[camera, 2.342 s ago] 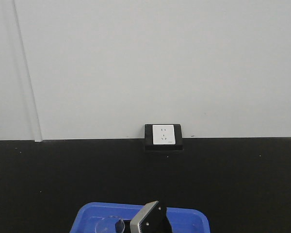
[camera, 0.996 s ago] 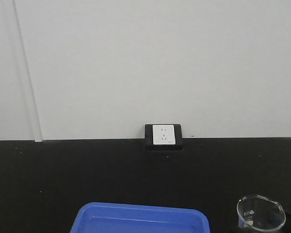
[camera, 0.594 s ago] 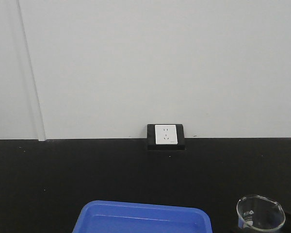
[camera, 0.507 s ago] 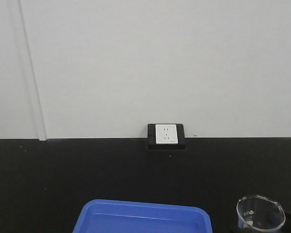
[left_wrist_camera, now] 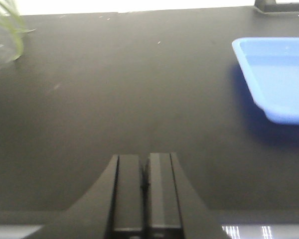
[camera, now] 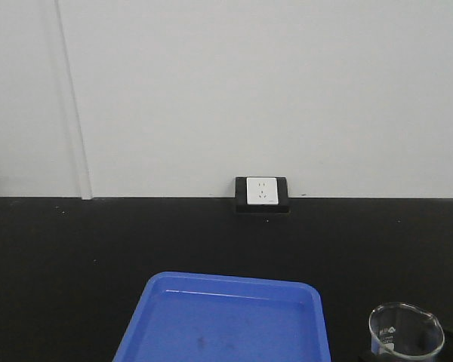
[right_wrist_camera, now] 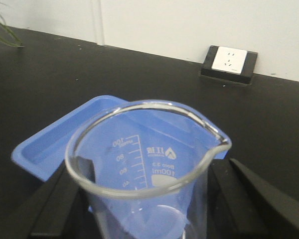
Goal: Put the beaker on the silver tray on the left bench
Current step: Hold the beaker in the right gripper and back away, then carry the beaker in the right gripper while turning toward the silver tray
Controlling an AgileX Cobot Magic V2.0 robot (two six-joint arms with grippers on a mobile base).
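Our right jaws are clamped on the beaker (right_wrist_camera: 149, 164), pressing the glass from both sides; it stands upright between them. Left jaws are pinched together on nothing, low over the black table (left_wrist_camera: 89, 99). We want a slow, level carry, swinging clear of the blue tray (camera: 234, 317) lying to the beaker's left, well short of the table's back edge. The silver tray isn't in any view.

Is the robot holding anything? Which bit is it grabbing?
Yes. The right claw holds the beaker by its glass sides, below the rim, one finger on each side. The left claw is shut and holds nothing.
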